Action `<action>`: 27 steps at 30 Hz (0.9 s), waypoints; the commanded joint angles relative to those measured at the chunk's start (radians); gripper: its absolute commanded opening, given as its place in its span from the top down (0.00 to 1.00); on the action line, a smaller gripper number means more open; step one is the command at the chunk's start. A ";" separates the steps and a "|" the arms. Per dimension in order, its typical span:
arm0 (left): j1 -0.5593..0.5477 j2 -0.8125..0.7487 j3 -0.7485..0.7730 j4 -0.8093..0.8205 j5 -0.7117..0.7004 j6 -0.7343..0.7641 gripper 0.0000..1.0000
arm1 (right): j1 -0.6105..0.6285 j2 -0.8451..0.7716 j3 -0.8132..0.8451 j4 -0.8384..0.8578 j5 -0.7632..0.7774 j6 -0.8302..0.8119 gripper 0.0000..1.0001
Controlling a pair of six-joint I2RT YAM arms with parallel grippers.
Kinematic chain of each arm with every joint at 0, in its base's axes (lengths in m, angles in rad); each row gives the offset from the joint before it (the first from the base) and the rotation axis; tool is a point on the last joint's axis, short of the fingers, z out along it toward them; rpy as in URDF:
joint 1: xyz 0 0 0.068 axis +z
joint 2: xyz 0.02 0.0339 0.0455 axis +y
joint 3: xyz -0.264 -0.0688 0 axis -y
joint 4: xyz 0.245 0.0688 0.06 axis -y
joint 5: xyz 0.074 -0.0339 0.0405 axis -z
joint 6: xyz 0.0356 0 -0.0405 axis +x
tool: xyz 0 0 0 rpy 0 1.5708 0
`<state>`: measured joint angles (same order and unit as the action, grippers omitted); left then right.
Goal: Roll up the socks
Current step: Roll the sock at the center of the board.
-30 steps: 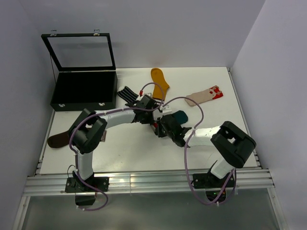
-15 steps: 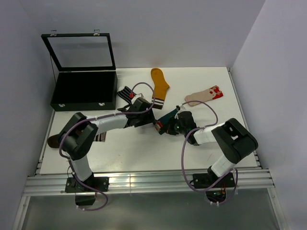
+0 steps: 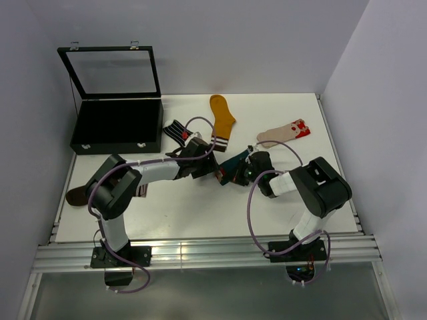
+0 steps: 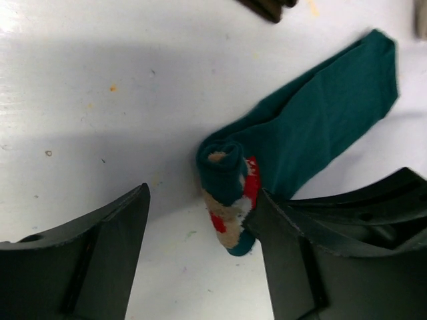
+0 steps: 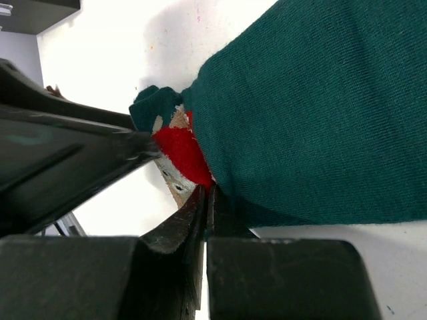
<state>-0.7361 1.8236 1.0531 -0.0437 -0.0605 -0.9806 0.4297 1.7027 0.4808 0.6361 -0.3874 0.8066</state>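
The dark teal sock lies flat on the white table, its toe end with the red-white figure wound into a small roll. My left gripper is open around that roll, which rests against the right finger. My right gripper is shut, its tips pressed to the sock's edge beside the red patch. From above, both grippers meet at the teal sock. Other socks: mustard, beige, black-and-white striped, brown.
An open black case with its glass lid raised stands at the back left. Walls close in the table on the left, back and right. Purple cables loop over both arms.
My left gripper has opened and let go of the rolled end, staying close around it. The right gripper moved only a little and the teal sock now lies stretched out.
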 commanded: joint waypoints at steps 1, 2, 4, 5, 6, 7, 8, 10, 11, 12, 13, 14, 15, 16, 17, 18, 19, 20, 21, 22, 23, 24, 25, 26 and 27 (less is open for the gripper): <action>0.006 0.048 0.030 0.034 0.019 -0.018 0.33 | -0.011 0.067 -0.025 -0.187 0.074 -0.043 1.00; 0.006 0.054 0.039 0.034 0.014 -0.021 0.34 | -0.011 0.066 -0.024 -0.187 0.074 -0.044 1.00; 0.006 0.069 0.045 0.034 0.001 -0.024 0.39 | -0.011 0.067 -0.022 -0.185 0.070 -0.050 1.00; 0.009 0.072 0.050 0.034 -0.002 -0.027 0.40 | -0.011 0.069 -0.021 -0.187 0.067 -0.052 1.00; 0.010 0.074 0.053 0.034 -0.005 -0.029 0.42 | -0.011 0.069 -0.021 -0.188 0.067 -0.055 1.00; 0.012 0.077 0.054 0.034 -0.012 -0.029 0.42 | -0.011 0.072 -0.021 -0.188 0.064 -0.055 1.00; 0.014 0.080 0.061 0.034 -0.016 -0.029 0.42 | -0.011 0.074 -0.019 -0.185 0.062 -0.056 1.00; 0.018 0.082 0.064 0.034 -0.025 -0.030 0.42 | -0.011 0.075 -0.018 -0.184 0.059 -0.060 1.00; 0.018 0.085 0.068 0.034 -0.027 -0.032 0.43 | -0.011 0.075 -0.018 -0.184 0.059 -0.060 1.00; 0.020 0.086 0.071 0.034 -0.030 -0.033 0.44 | -0.011 0.075 -0.016 -0.184 0.059 -0.061 1.00; 0.020 0.089 0.073 0.034 -0.030 -0.033 0.45 | -0.011 0.075 -0.015 -0.187 0.059 -0.063 1.00; 0.018 0.091 0.076 0.034 -0.032 -0.033 0.48 | -0.012 0.077 -0.015 -0.187 0.059 -0.063 1.00; 0.020 0.091 0.073 0.034 -0.032 -0.035 0.51 | -0.011 0.077 -0.015 -0.187 0.059 -0.066 1.00; 0.018 0.097 0.073 0.034 -0.030 -0.038 0.54 | -0.011 0.077 -0.013 -0.187 0.061 -0.066 1.00; 0.018 0.101 0.073 0.034 -0.032 -0.036 0.59 | -0.011 0.077 -0.013 -0.185 0.061 -0.067 1.00; 0.018 0.106 0.071 0.034 -0.032 -0.036 0.63 | -0.011 0.075 -0.011 -0.185 0.061 -0.069 1.00; 0.018 0.114 0.070 0.034 -0.035 -0.035 0.68 | -0.009 0.075 -0.010 -0.184 0.059 -0.072 1.00; 0.018 0.117 0.065 0.034 -0.035 -0.036 0.79 | -0.009 0.068 -0.008 -0.184 0.061 -0.075 1.00; 0.015 0.120 0.065 0.060 -0.032 -0.038 0.83 | -0.008 0.061 -0.010 -0.185 0.065 -0.083 1.00; 0.012 0.128 0.067 0.062 -0.030 -0.033 0.87 | -0.006 0.054 -0.008 -0.190 0.073 -0.084 1.00; 0.010 0.131 0.070 0.056 -0.033 -0.029 0.97 | -0.002 0.026 -0.007 -0.196 0.081 -0.090 1.00; 0.004 0.129 0.071 0.051 -0.042 -0.026 0.99 | 0.004 0.009 -0.007 -0.203 0.090 -0.104 0.99; 0.003 0.125 0.073 0.050 -0.047 -0.023 1.00 | 0.010 -0.012 -0.005 -0.210 0.097 -0.113 0.95; 0.003 0.118 0.073 0.047 -0.053 -0.015 1.00 | 0.017 -0.062 -0.004 -0.232 0.122 -0.122 0.86; 0.000 0.114 0.071 0.047 -0.058 -0.013 1.00 | 0.033 -0.093 -0.002 -0.246 0.137 -0.145 0.82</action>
<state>-0.7284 1.9244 1.1114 0.0219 -0.0692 -1.0153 0.4385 1.6726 0.4965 0.5884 -0.3725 0.7658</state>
